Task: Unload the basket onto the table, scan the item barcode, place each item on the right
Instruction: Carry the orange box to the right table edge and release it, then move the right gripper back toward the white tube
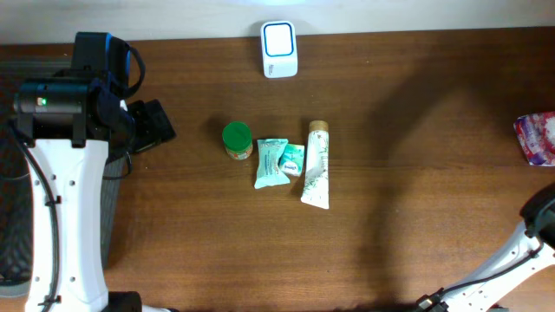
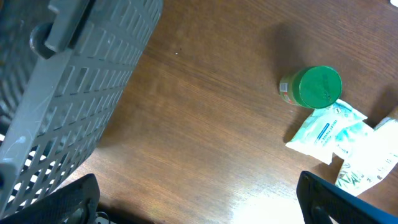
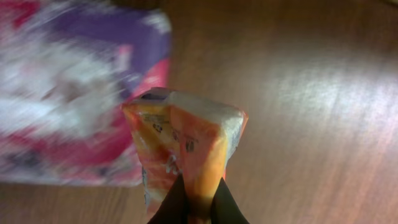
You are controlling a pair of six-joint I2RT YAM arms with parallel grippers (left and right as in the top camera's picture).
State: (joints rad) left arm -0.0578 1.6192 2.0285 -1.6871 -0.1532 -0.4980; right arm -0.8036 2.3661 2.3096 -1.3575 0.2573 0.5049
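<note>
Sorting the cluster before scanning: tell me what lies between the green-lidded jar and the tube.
Two teal sachets, seen in the overhead view: the large sachet next to the jar, the small sachet next to the tube.

Soft glare — right-wrist view blurred
</note>
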